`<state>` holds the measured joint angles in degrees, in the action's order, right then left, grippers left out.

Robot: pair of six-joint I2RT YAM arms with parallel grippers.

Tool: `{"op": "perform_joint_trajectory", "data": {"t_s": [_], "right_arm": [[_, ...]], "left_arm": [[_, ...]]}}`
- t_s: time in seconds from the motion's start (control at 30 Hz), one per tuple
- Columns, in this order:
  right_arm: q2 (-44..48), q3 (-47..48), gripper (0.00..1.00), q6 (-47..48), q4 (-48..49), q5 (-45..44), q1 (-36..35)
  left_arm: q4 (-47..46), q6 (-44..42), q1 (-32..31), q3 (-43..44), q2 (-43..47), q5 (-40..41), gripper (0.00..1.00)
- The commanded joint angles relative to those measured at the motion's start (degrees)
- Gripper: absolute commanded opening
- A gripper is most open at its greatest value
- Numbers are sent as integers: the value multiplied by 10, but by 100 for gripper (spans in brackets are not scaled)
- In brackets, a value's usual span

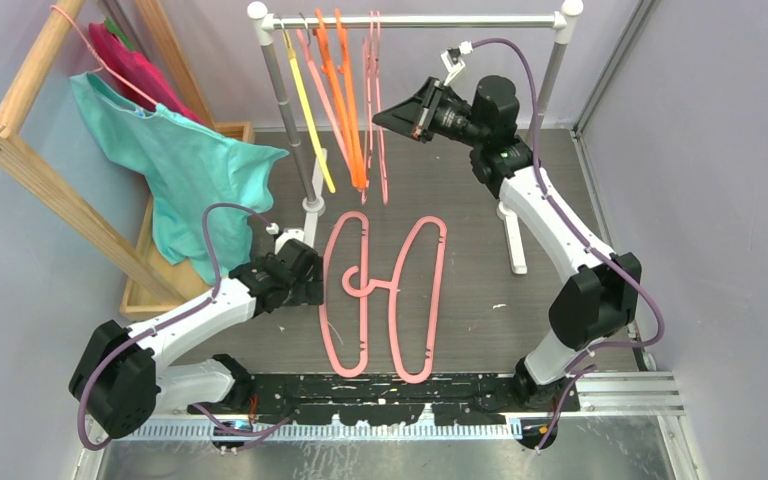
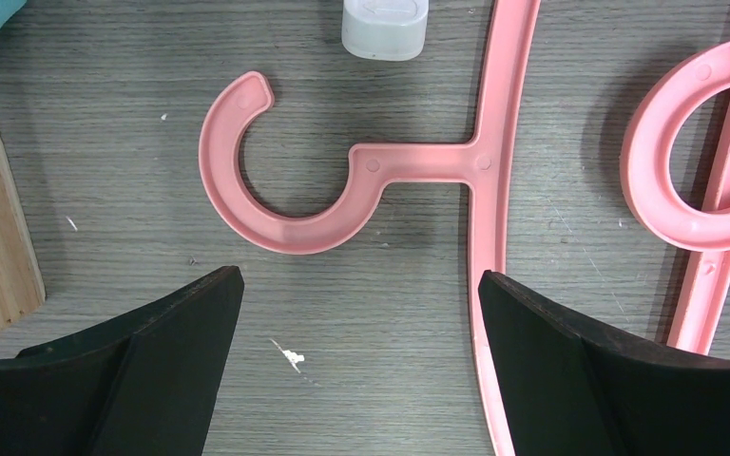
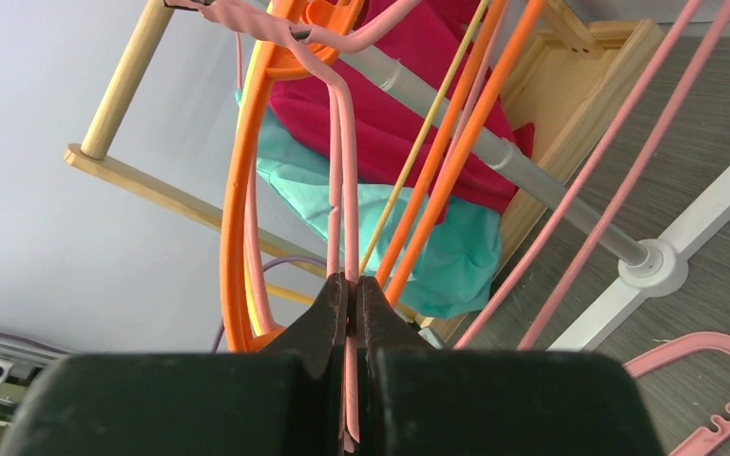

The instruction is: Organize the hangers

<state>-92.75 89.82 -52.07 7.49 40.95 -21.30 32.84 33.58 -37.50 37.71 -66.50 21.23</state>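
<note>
The right tool (image 3: 353, 302) is held up at the rail (image 1: 415, 20), near the far edge of the table (image 1: 480, 330). It is clenched on the thin bars of a pink hanger (image 3: 340, 190), which are pinched between its fingers. That hanger is hung from the rail, next to a yellow hanger (image 1: 305, 100), orange hangers (image 1: 348, 110) and more pink ones.

The left tool (image 2: 360, 280) is held low over the table, left of the middle. It is spread wide and nothing is held in it. Two more pink hangers are laid flat in the middle of the table. The hook (image 2: 276, 223) of the left one is seen just past the tips of the left tool and is not touched. The second flat hanger (image 1: 443, 260) is laid just to its right.
</note>
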Motion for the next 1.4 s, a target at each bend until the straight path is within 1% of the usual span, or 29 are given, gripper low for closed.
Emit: {"op": "perform_joint_trajectory", "data": {"t_s": [0.0,0.2,0.5,0.77,0.8,0.83,0.9,0.97,1.0,1.07,1.17,1.3,1.37], "right_arm": [[-16,27,1,20,-37,4,-24],[-41,48,1,33,-56,0,-52],[-69,102,1,59,-100,-9,-72],[-74,102,1,68,-107,-15,-81],[-65,97,5,72,-107,-24,-81],[-55,91,10,77,-107,-31,-81],[-33,81,30,91,-109,-48,-81],[-10,68,44,107,-111,-64,-81],[2,61,49,114,-112,-73,-80],[26,42,56,128,-111,-89,-79],[66,13,63,146,-112,-115,-75],[120,-20,68,180,-130,-145,-72],[152,-43,73,197,-141,-171,-70]], "left_arm": [[-18,-1,-1,5,13,11,98],[-18,0,-1,0,20,13,98],[-20,0,-1,-1,16,14,98],[-17,-2,-1,-1,18,16,98],[-16,-2,-1,-1,18,16,98],[-16,-2,-1,-1,19,16,98],[-13,-3,-1,1,22,17,98],[-11,-3,-1,2,22,17,98],[-9,-3,-1,3,22,17,98],[-6,-2,-1,3,25,17,98],[-2,0,-1,3,29,17,98],[2,1,-1,2,30,17,98],[2,1,-1,3,27,14,98]]}}
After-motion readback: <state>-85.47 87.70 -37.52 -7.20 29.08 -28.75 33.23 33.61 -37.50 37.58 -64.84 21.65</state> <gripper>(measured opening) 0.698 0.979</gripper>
